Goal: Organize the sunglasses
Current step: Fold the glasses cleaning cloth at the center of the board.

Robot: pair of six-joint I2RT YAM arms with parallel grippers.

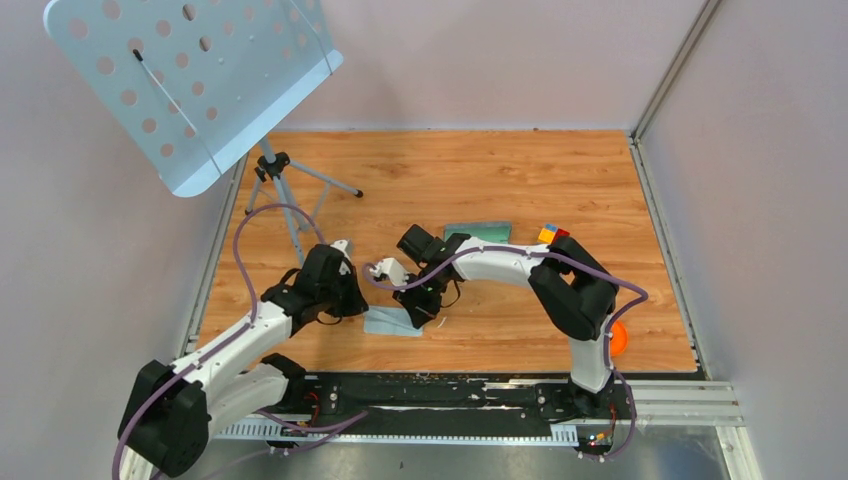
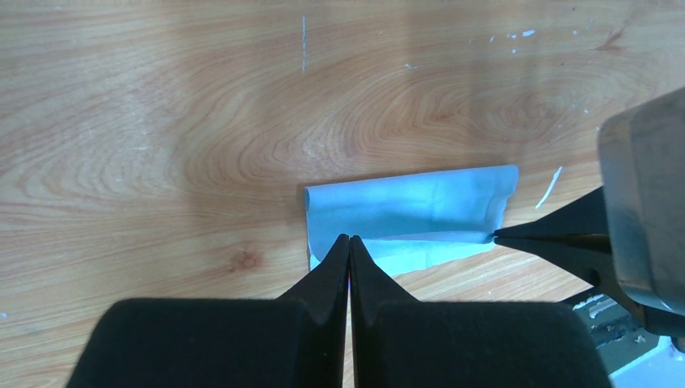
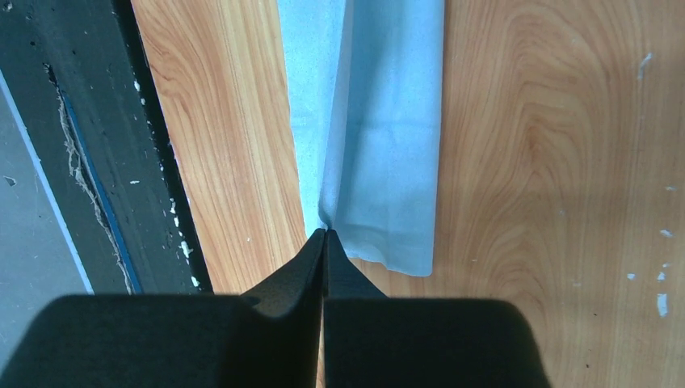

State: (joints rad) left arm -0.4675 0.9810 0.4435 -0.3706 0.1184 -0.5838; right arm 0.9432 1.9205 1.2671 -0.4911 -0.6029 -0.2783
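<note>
Left wrist view: the left gripper (image 2: pixel 349 242) is clenched on the near edge of the pale blue cloth (image 2: pixel 404 206); the right gripper (image 3: pixel 325 236) pinches the same edge further along. Overhead, the arms cover that spot, and the sunglasses cannot be made out near either gripper.

The worktop (image 1: pixel 470 165) carries one pale blue cloth (image 1: pixel 392 321), one teal-lined case (image 1: pixel 478 231) toward its far edge, one multicoloured cube (image 1: pixel 549 235) and one orange round thing (image 1: pixel 619 338) near its right edge. One perforated music stand (image 1: pixel 190 80) rises at the far left corner. Two arms, the left arm (image 1: pixel 245 338) and the right arm (image 1: pixel 500 262), carry two grippers: the left gripper (image 2: pixel 349 242) and the right gripper (image 3: pixel 325 236).
</note>
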